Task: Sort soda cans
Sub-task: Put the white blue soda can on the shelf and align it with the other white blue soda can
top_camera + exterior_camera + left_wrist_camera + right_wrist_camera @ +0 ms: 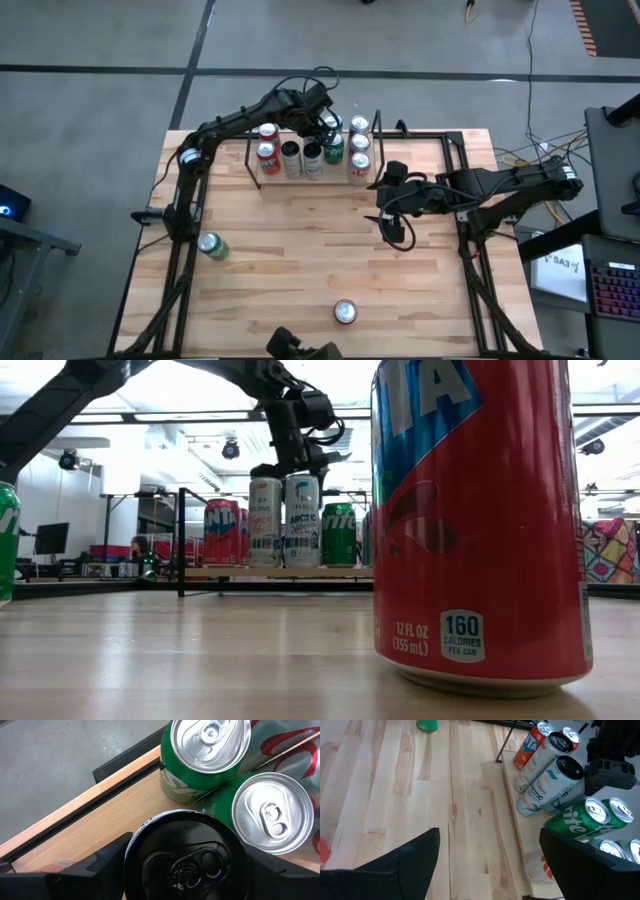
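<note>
A white soda can with a black top (pixel 185 855) stands upright in the rack (pixel 260 572) at the table's far edge, and my left gripper (pixel 318 140) is not yet shut on it. To one side of it stands a like white can (pixel 265 520), and to the other two green cans (pixel 210 745). Red cans (pixel 267 150) fill the rack's left end and silver-topped cans (pixel 359 145) its right end. My right gripper (pixel 490 865) hovers open over the table's right middle, with nothing between its fingers. My left gripper has its two fingers part open at the top of the black-topped can. The fingers come from above, slanting toward the far edge. The can is upright, its base level with its neighbour's on the rack board (pixel 301 565).
A green can (pixel 211 245) stands loose on the table's left side. A red can (pixel 345 312) stands near the front edge and fills the right half of the low view. Bare wooden table (pixel 300 260) lies between them and the rack.
</note>
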